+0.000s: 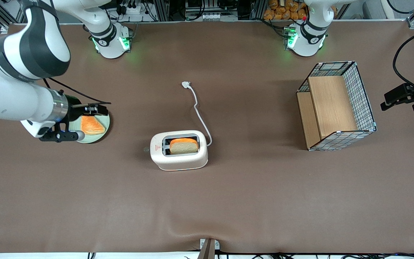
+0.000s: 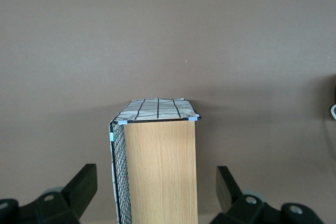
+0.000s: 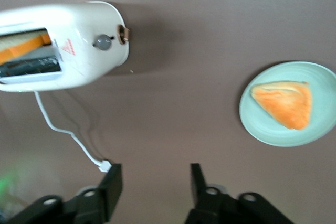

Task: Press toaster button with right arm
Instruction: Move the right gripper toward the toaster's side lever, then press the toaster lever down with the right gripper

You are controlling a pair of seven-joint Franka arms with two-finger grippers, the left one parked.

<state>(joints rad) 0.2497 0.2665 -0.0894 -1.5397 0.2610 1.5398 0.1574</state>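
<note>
The small black two-finger gripper (image 1: 84,120) of the big white and dark grey right arm (image 1: 20,72) is seen at the left of the front frame, held above the round pale green plate (image 1: 103,135) on which a wedge of orange-crusted toast (image 1: 91,126) lies. In the right wrist view the gripper (image 3: 152,190) is shown with its two black fingers (image 3: 111,187) spread apart and nothing between them, a state suited to a grasp rather than a push. The arm is judged to be at the outset of its approach, with the press not yet made.

The small white rounded two-slot toaster (image 1: 179,150) is placed at the centre of the front frame on the brown table (image 1: 228,201), well apart from the gripper. A slice of bread (image 1: 183,145) is seated in one slot, which would explain why the button is to be pressed. The tiny pale grey round toaster button (image 1: 146,148) is seen sticking out of the short end marked in red, the end turned toward the working arm, so that it can be reached directly. The thin white cord (image 1: 198,111) is laid out toward the upper centre, its plug (image 1: 185,85) unconnected on the table.

A wire-mesh wooden basket (image 1: 336,106) is set at the right of the front frame, toward the parked arm's end, clear of the work.
</note>
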